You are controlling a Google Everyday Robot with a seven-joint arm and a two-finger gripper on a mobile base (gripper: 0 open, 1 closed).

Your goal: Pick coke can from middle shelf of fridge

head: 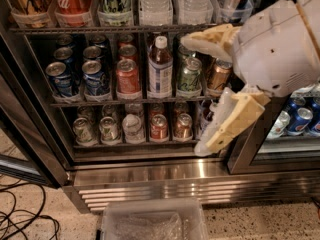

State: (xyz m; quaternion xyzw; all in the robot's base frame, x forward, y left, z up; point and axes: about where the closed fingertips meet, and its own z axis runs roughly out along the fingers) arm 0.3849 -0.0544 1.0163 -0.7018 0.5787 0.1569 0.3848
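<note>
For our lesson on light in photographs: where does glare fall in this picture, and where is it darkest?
Camera view: glare streaks the steel base of the fridge; it is darkest behind the cans on the middle shelf, though the coke can catches light in front; the gripper, open before the shelf's right end, is brightly lit.

Coke can [128,77]: red body, silver top, upright, in the front row of the middle shelf [100,103], left of centre. Shelf: thin dark rack inside the fridge [150,176], which has a steel frame and ribbed base grille. Gripper [194,94]: right of the can, near side of the shelf, fingers spread wide, not touching the can.
</note>
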